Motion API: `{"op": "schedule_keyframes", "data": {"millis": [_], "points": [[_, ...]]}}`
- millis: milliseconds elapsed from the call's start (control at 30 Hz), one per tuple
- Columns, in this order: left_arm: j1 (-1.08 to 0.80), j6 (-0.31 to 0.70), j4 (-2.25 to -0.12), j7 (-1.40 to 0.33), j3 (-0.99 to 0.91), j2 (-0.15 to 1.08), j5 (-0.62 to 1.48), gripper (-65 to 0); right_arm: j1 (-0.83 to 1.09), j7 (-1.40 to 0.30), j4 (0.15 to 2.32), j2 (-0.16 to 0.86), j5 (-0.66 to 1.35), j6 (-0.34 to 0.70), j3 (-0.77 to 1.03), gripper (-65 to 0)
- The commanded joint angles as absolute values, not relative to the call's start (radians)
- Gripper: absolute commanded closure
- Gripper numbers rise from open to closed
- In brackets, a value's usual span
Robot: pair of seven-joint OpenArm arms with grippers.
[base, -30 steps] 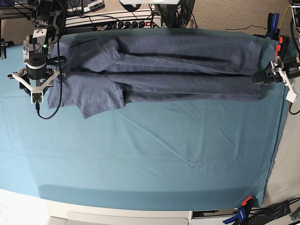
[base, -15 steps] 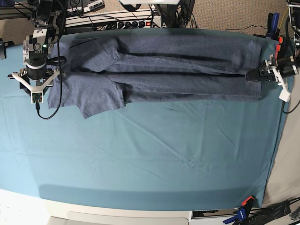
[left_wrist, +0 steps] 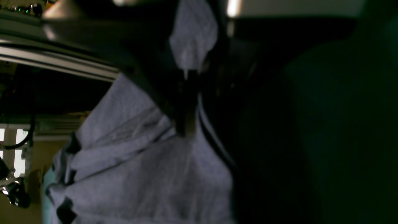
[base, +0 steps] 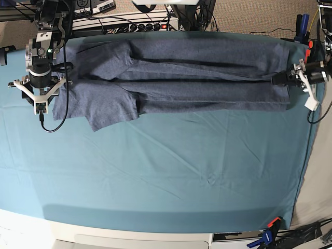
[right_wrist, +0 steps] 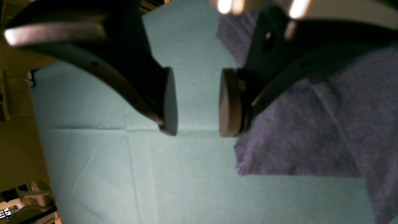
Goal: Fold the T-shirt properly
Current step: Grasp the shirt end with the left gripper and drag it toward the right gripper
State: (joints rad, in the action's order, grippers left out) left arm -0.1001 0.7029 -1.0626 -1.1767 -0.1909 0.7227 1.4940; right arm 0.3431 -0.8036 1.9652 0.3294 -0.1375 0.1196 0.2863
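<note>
The T-shirt (base: 181, 78) is soft, matt, heathered blue-grey knit cloth with a slightly fuzzy, rough-looking face, creased in long folds; the cover on the table (base: 155, 171) is smooth, matt teal cloth, thin, with sharp pressed fold lines and a few small wrinkles; the right claw (right_wrist: 196, 99) has dark, smooth plastic arms with a faint sheen, and its pads (right_wrist: 228, 102) look like dull, matt rubbery discs; the left claw (left_wrist: 186, 102) looks dark and hard, its finish too blurred to tell; at ten o'clock in the left wrist view a pale metal rail (left_wrist: 56, 59) shines glossy.
</note>
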Motion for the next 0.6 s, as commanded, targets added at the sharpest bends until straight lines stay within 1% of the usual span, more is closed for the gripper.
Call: {"op": "schedule_keyframes", "data": {"millis": [0, 333, 567], "points": [[-0.100, 0.698, -1.089, -1.213, -0.192, 0.740, 1.484, 0.0, 0.335, -0.781, 1.983, 0.341, -0.147, 0.107, 0.295, -23.5], [-0.100, 0.698, -1.376, -1.232, -0.192, 0.736, 1.484, 0.0, 0.335, -0.781, 1.983, 0.341, -0.146, 0.107, 0.295, -23.5], [-0.117, 0.698, -1.553, -1.205, -0.192, 0.670, 1.484, 0.0, 0.335, -0.781, 1.983, 0.341, -0.147, 0.107, 0.295, -23.5]]}}
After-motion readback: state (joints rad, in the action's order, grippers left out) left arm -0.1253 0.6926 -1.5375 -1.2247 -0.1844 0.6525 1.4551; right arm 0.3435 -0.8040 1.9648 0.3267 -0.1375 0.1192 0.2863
